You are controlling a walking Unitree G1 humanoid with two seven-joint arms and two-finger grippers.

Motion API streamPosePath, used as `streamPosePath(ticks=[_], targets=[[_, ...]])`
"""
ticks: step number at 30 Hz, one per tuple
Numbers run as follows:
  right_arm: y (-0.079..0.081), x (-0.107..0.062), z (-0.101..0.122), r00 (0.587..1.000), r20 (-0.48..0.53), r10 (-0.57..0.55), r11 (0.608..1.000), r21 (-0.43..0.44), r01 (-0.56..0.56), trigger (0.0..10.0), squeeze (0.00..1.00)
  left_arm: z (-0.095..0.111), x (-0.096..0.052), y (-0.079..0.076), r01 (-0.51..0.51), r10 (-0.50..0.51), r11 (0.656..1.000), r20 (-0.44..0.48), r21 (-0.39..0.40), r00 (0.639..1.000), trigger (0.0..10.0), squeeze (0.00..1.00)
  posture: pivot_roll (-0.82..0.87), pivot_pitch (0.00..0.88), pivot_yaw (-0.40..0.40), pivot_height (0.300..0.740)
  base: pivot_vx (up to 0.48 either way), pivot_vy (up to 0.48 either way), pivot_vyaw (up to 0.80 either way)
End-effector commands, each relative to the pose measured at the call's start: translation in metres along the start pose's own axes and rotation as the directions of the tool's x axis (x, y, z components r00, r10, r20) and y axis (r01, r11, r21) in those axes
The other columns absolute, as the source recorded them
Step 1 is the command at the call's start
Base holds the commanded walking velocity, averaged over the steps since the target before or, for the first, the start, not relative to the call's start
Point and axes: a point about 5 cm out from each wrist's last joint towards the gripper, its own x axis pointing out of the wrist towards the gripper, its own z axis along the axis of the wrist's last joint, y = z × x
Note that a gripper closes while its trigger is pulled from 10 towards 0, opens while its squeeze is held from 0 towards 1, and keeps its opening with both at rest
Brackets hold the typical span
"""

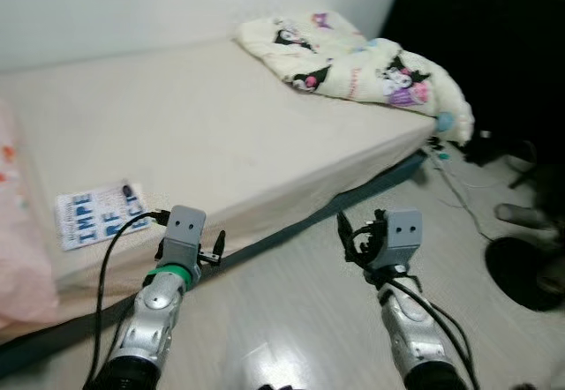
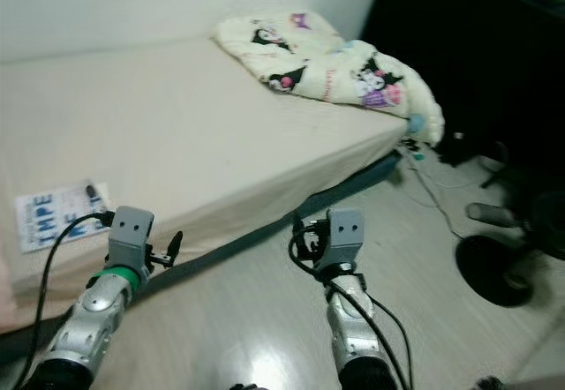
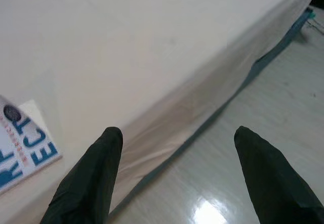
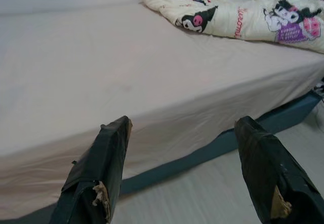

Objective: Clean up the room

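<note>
Booklet [image 1: 99, 214]: white, flat, with large blue lettering. It lies on the cream mattress [image 1: 203, 134] near the bed's front edge, towards the robot's left, with a pink pillow [image 1: 16, 231] just beside it on the far-left side. Its long axis runs roughly along the bed's front edge, slightly skewed.

Left gripper [image 3: 177, 178]: fingers spread wide, holding nothing. It hovers at the bed's edge, partly over the pale floor [image 1: 309, 319]. The booklet lies to this gripper's left and a little forward, near but not touching; in the left wrist view one corner of it sits just outside the left finger. This is the nearer arm by a clear margin, so the likely next move is a short swing leftward and onto the mattress. The booklet being thin and flat, a pinch at its overhanging or nearest edge seems the workable grasp.

Right gripper [image 4: 177, 183]: fingers likewise apart, empty, held over the floor before the middle of the bed and well apart from the booklet.

Quilt [image 1: 353, 63]: cartoon-printed, crumpled in a heap at the far right corner of the mattress, one end drooping over the edge. It is well away from both grippers.

Also present: cables [image 1: 459, 187] on the floor by the bed's right end, and a dark round base [image 1: 525, 271] at the right.
</note>
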Motion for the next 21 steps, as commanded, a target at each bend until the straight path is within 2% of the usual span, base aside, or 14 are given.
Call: streamPosePath(ticks=[1, 21], targets=[[-0.0048, -0.0046, -0.0057, 1.0, -0.019, -0.013, 1.0, -0.007, 0.013, 10.0, 0.0, -0.0033, 0.0006, -0.0051, 0.01, -0.01, 1.0, -0.005, -0.001, 1.0, 10.0, 0.0, 0.05, 0.001, -0.014, 0.711, 0.0, 0.0, -0.78], [-0.0037, -0.0048, -0.0062, 1.0, -0.008, -0.015, 1.0, -0.007, 0.014, 10.0, 0.0, -0.0038, 0.0014, -0.0076, 0.012, -0.012, 1.0, 0.005, 0.003, 1.0, 10.0, 0.0, 0.05, 0.02, -0.01, 0.711, 0.0, 0.0, -0.78]])
